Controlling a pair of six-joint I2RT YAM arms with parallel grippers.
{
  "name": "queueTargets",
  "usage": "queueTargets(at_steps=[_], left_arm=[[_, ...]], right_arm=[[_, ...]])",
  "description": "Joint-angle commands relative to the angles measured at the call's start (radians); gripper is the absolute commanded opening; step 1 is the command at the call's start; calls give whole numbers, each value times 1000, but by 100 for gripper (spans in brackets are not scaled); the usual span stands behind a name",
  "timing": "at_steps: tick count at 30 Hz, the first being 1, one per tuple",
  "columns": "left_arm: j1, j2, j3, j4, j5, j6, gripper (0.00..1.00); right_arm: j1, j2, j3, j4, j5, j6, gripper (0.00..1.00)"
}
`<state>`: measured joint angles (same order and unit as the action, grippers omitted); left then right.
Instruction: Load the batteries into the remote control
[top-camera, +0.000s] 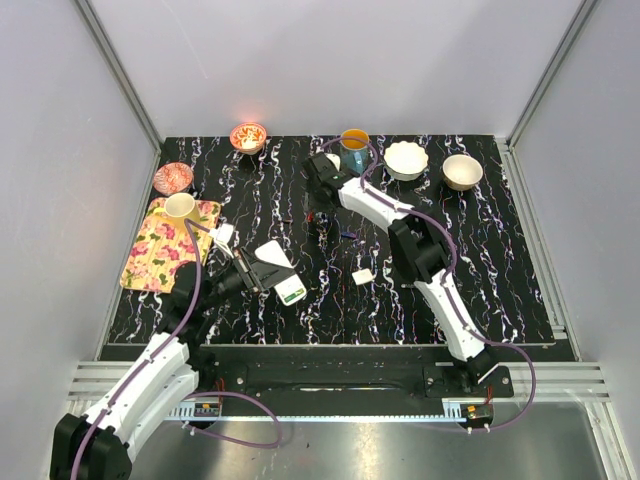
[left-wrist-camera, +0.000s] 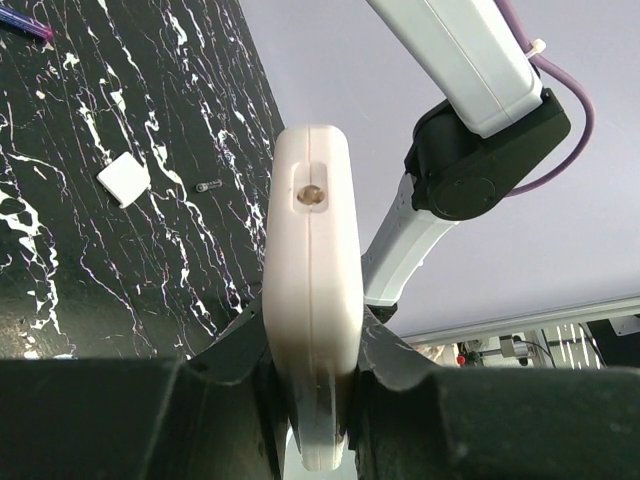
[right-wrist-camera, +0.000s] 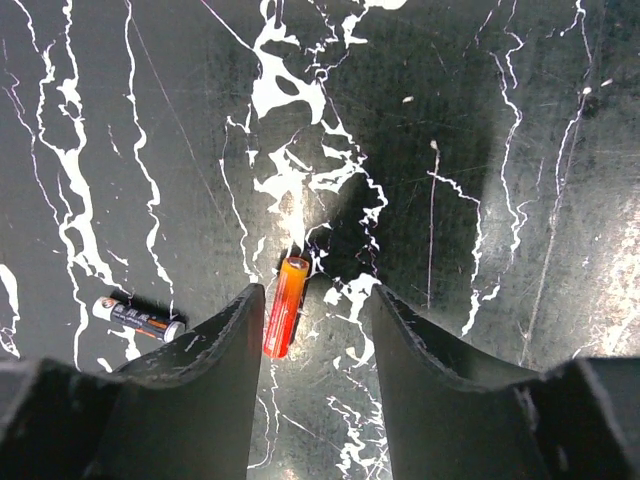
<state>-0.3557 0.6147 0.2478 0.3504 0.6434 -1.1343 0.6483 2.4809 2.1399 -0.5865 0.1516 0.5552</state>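
My left gripper (top-camera: 258, 270) is shut on the white remote control (top-camera: 280, 272) and holds it over the table's left middle. In the left wrist view the remote (left-wrist-camera: 312, 260) stands on edge between the jaws of that gripper (left-wrist-camera: 312, 385). My right gripper (top-camera: 320, 222) is open and low over the table near the far middle. In the right wrist view a reddish-orange battery (right-wrist-camera: 285, 306) lies on the table between the jaws of that gripper (right-wrist-camera: 315, 320), close to the left finger (right-wrist-camera: 215, 370). A dark battery (right-wrist-camera: 138, 318) lies further left. A bluish battery (left-wrist-camera: 25, 25) lies apart.
The small white square cover piece (top-camera: 363, 276) lies on the table right of the remote; it also shows in the left wrist view (left-wrist-camera: 124, 180). A floral tray (top-camera: 160, 255) with a cup (top-camera: 180, 205) is at the left. Bowls (top-camera: 406, 160) and a cup (top-camera: 354, 145) line the far edge.
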Motion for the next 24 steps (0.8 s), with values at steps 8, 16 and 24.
queueTargets(at_steps=[8,16,24], left_arm=[[6,-20,22,70,7,-22,0],[4,-21,7,96,12,-42,0],[4,-27,-2,107,15,-56,0]], right_arm=[[40,27,58,-93,54,-12,47],[56,33,42,-147,52,2,42],[45,3,-26,-147,54,-11,13]])
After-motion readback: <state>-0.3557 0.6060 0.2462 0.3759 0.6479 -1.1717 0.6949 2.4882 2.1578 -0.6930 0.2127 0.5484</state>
